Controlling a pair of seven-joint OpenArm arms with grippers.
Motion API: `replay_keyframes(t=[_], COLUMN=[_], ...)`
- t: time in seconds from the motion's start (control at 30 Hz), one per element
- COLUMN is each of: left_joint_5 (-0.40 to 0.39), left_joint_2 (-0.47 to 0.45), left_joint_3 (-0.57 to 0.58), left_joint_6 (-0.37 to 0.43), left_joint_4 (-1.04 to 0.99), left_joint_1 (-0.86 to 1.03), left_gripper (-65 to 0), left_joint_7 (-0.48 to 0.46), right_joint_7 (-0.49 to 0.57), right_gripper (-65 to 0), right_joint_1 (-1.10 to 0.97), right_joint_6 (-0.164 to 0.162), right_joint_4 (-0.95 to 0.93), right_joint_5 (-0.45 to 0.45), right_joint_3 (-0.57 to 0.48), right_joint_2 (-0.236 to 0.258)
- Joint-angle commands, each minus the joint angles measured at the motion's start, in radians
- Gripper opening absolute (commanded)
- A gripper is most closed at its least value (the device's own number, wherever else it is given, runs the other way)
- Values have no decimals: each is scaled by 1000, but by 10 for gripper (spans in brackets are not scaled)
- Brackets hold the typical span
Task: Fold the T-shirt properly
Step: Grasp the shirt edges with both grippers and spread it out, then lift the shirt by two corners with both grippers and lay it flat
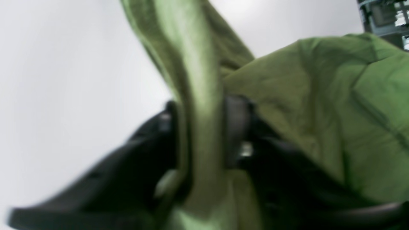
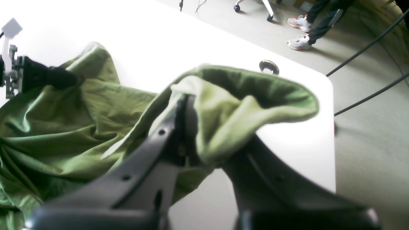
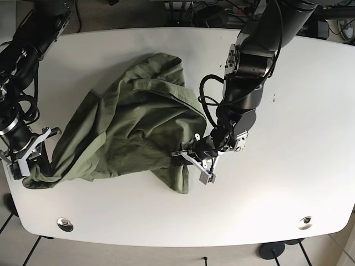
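Now, with both sets of fingers clamped on the T-shirt, spread apart evenly to flatten on desk.

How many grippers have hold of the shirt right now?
2. The left gripper pinches the T-shirt at its edge near the table's middle; the right gripper holds the hem at the table's edge on the base view's left.

White table, rumpled green T-shirt lying across its middle and left
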Motion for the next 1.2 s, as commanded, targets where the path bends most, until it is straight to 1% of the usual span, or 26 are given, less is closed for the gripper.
replay_keyframes(t=[0.03,0.13,0.17,0.2,0.3,0.37,0.43,0.5,0.53,0.57,0.67,0.73,0.8,0.87,0.97,1.0,1.1,1.2], left_joint_5=[14,9,8,-3,-69,-113,-155,-178,-187,-189,-189,-184,-182,-181,-181,-181,-184,-189], left_joint_2=[-33,-51,-90,-109,-156,-195,-243,-287,-320,-333,-383,-418,-436,-456,-475,-478,-530,-541], left_joint_3=[8,2,0,0,0,0,0,0,0,2,2,2,8,9,9,8,9,9], left_joint_6=[8,1,1,1,3,8,8,8,8,8,8,6,6,6,3,3,3,1], left_joint_4=[11,26,92,158,328,434,529,605,651,666,667,660,660,660,580,557,531,526], left_joint_1=[-18,-26,-21,-20,19,28,25,17,-9,-30,-119,-194,-271,-351,-514,-558,-641,-632], left_gripper=[-650,-650,-650,-650,-650,-650,-650,-650,-650,-650,-650,-650,-650,-650,-650,-650,-650,-650], left_joint_7=[8,8,16,39,125,163,197,211,212,212,214,214,212,214,214,214,214,214], right_joint_7=[33,33,33,33,36,36,36,39,58,71,93,96,127,171,232,232,232,174], right_gripper=[-631,-631,-631,-631,-631,-631,-631,-631,-631,-631,-631,-631,-631,-631,-631,-631,-631,-631], right_joint_1=[21,21,21,21,30,58,118,187,248,288,444,550,656,756,922,966,1046,1058], right_joint_6=[2,2,2,0,-7,-7,-7,-1,-1,-1,-3,0,2,2,-3,-3,-3,-3], right_joint_4=[14,14,14,15,12,-5,-64,-117,-163,-202,-341,-434,-534,-618,-743,-766,-773,-743], right_joint_5=[14,10,10,10,7,5,-47,-101,-135,-156,-213,-253,-280,-297,-297,-296,-290,-285], right_joint_3=[8,11,11,11,11,5,-8,-54,-80,-93,-163,-181,-192,-247,-325,-339,-347,-337], right_joint_2=[17,-1,-4,-6,-6,-7,-10,-10,-10,-10,-1,-1,-4,-1,1,1,1,-7])
